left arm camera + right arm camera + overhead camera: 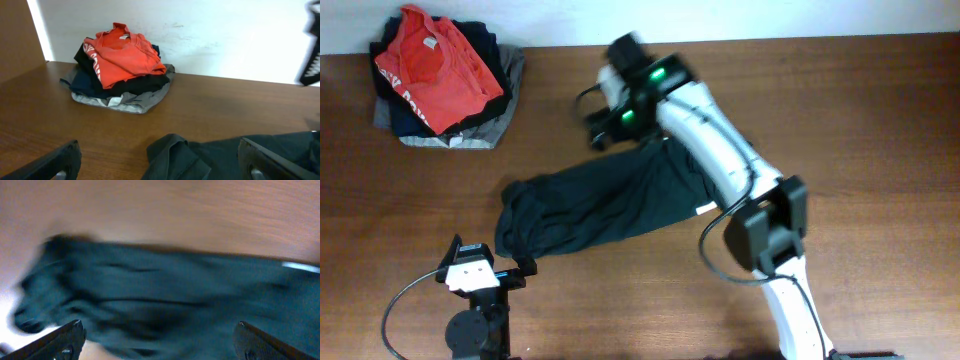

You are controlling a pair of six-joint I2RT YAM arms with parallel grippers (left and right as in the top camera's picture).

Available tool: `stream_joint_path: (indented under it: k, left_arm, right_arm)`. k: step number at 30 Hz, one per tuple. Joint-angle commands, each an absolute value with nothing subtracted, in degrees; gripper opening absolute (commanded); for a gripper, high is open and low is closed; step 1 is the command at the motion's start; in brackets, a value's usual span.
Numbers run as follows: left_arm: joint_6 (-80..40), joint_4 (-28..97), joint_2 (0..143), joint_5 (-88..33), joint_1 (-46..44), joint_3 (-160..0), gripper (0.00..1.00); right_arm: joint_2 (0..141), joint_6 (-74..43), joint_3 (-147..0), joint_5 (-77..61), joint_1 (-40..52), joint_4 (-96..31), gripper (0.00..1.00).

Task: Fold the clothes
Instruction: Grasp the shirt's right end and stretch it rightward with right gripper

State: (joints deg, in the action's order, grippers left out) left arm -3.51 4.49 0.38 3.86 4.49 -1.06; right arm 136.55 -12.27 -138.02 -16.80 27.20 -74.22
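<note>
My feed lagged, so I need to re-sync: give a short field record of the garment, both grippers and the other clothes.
garment: dark, crumpled in a long strip on the table, unfolded
white mark: at its right end
left gripper: open, empty, low by the garment's left end
right gripper: open, empty, above the garment; view blurred
pile: far left corner, red T-shirt on top, apart from garment

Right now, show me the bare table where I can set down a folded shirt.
Widest: the bare table right of the right arm. Also the strip left of the dark garment, between the clothes pile and the left arm. Crowded: the centre, where garment and right arm overlap.
</note>
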Motion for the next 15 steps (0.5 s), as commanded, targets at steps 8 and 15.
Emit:
stream_joint_path:
  k: [8, 15]
  left_arm:
    - [-3.22, 4.38, 0.40, 3.25, 4.16, -0.54, 0.99]
    - [-3.22, 4.38, 0.40, 3.25, 4.16, -0.54, 0.99]
  right_arm:
    - [135.09, -9.98, -135.24, -8.19, 9.58, -88.51, 0.99]
    - [135.15, -7.29, -124.33, -2.79, 8.34, -85.06, 0.99]
